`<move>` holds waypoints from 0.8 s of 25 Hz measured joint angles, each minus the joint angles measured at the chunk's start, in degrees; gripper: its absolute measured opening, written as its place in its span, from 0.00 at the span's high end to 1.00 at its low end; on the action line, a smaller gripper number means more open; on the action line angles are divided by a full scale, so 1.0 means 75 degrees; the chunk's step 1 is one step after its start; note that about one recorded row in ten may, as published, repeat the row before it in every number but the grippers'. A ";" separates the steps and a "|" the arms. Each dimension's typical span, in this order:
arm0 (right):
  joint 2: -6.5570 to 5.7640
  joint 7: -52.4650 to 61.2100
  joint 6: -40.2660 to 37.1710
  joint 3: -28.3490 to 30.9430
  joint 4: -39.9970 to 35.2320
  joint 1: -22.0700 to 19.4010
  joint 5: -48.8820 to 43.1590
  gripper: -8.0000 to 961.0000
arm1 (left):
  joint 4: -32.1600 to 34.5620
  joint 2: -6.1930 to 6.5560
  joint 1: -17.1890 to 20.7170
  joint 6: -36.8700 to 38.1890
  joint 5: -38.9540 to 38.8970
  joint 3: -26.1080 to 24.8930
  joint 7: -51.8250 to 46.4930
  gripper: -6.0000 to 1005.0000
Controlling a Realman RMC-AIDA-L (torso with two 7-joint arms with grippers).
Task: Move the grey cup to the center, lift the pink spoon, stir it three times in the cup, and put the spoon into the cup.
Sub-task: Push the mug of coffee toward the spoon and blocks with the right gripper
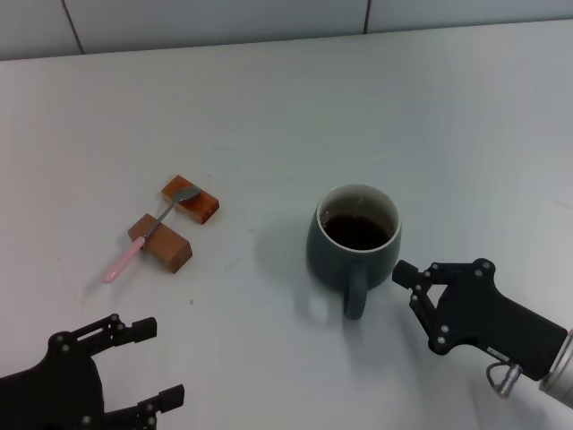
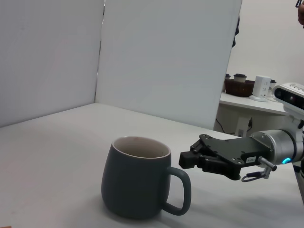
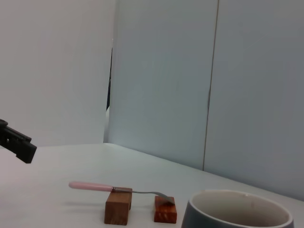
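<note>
The grey cup [image 1: 333,253], holding dark liquid, stands near the table's middle with its handle towards me. It also shows in the left wrist view [image 2: 135,183] and the right wrist view [image 3: 237,211]. The pink spoon [image 1: 125,259] lies across two wooden blocks to the cup's left, with its metal bowl on the far block; it also shows in the right wrist view [image 3: 92,186]. My right gripper [image 1: 405,276] is shut and empty, just right of the handle and clear of it; the left wrist view shows it too [image 2: 186,160]. My left gripper [image 1: 154,363] is open at the near left.
Two orange-brown wooden blocks hold the spoon, the near one [image 1: 163,242] and the far one [image 1: 192,200]. The white table [image 1: 269,107] reaches back to a wall. The left wrist view shows a side table [image 2: 256,102] with small items beyond.
</note>
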 joint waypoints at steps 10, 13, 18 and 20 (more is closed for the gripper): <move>-0.0007 0.0358 0.0220 -0.0016 -0.0039 0.0225 -0.0011 0.99 | 0.0000 -0.0011 -0.0005 -0.0013 -0.0005 -0.0034 0.0000 0.23; -0.0002 0.0446 0.0255 -0.0016 -0.0057 0.0270 -0.0012 0.99 | 0.0000 -0.0010 -0.0005 -0.0017 -0.0007 -0.0038 0.0001 0.24; -0.0002 0.0682 0.0325 0.0039 -0.0065 0.0418 -0.0012 0.99 | 0.0000 -0.0009 -0.0006 -0.0021 -0.0037 -0.0053 0.0000 0.24; -0.0003 0.0766 0.0424 0.0023 -0.0065 0.0500 -0.0013 0.99 | 0.0000 -0.0009 -0.0006 -0.0021 -0.0037 -0.0053 0.0000 0.24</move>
